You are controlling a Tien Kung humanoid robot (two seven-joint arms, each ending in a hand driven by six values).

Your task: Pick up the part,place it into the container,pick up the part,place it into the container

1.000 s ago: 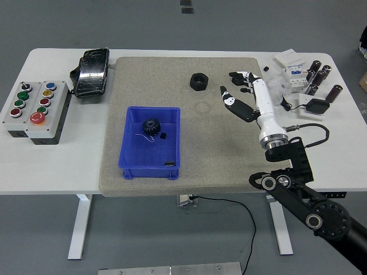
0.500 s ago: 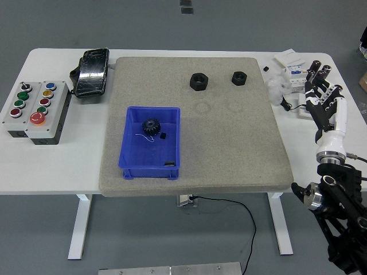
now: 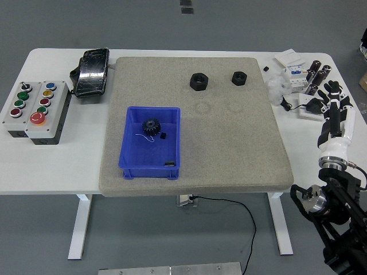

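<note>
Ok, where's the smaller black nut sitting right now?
In the head view the smaller black nut lies on the grey mat near its far right corner, just right of the bigger nut and well away from the blue bin.

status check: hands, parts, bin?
Right robot hand open, empty, at right table edge. Two nuts on mat. Gear in blue bin. Path clear.

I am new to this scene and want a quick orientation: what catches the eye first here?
First the bright blue bin on the left of the grey mat, with a black gear inside. Next, two black nuts near the mat's far edge, and a box of coloured buttons at the table's left end.
</note>
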